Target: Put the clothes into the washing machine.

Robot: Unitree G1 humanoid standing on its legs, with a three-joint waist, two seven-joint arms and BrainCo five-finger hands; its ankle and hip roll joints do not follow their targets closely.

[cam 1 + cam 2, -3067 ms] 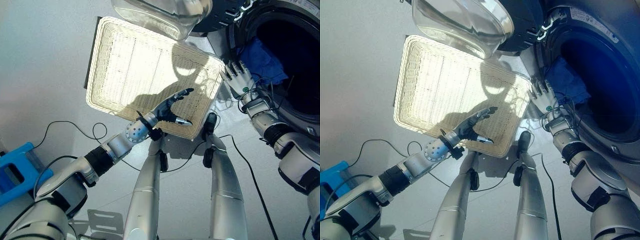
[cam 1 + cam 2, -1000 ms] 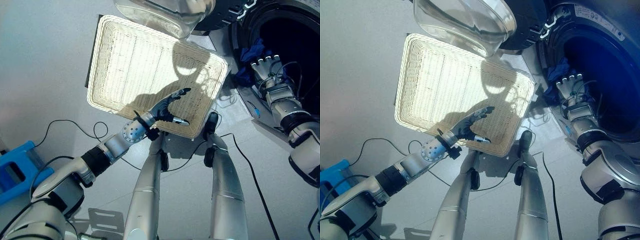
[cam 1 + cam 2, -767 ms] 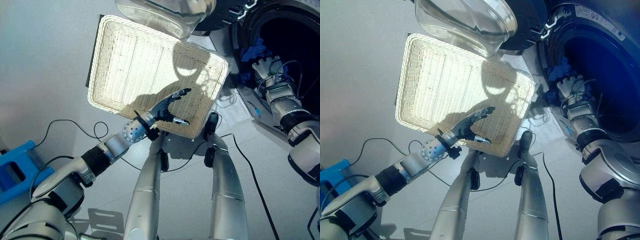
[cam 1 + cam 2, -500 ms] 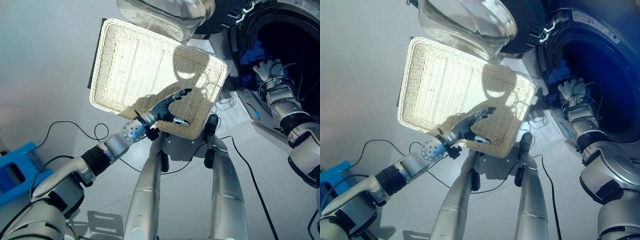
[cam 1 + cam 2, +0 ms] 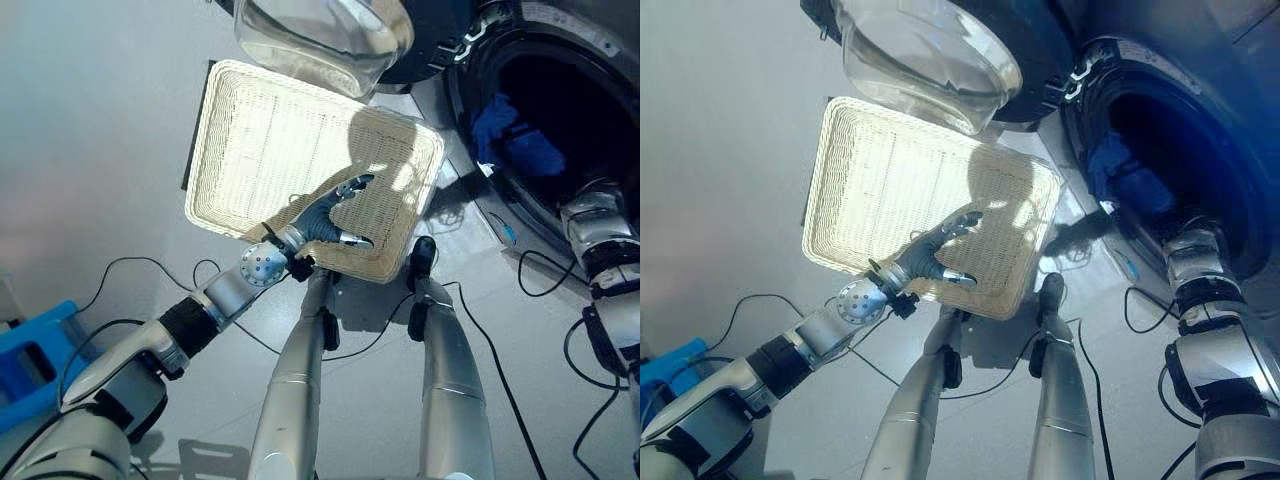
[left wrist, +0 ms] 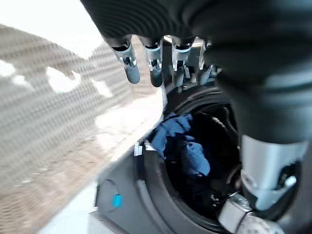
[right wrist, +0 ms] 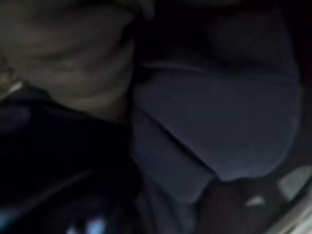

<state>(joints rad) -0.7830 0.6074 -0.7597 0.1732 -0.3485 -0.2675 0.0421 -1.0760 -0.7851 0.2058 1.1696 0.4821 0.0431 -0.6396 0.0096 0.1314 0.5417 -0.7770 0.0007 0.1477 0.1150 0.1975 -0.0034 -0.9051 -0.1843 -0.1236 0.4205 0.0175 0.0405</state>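
- Reaching into the drum, your right arm goes through the washing machine [image 5: 1180, 110] opening up to the wrist; the right robot hand is hidden inside, so you cannot tell whether it is open or closed.
- Your left robot hand [image 5: 330, 218] hovers over the near edge of the wicker basket [image 5: 250, 150], fingers loosely straight, holding nothing.
- Blue clothes [image 5: 505, 135] lie bunched just inside the drum's front lip, near the door seal.
- The basket on the floor looks empty, so the loading is probably near its end.
- To do this step well, push the cloth deeper, away from the seal, and let go fully before you pull the arm back, so nothing trails out.
- The glass door [image 5: 930, 55] stands swung open above the basket.
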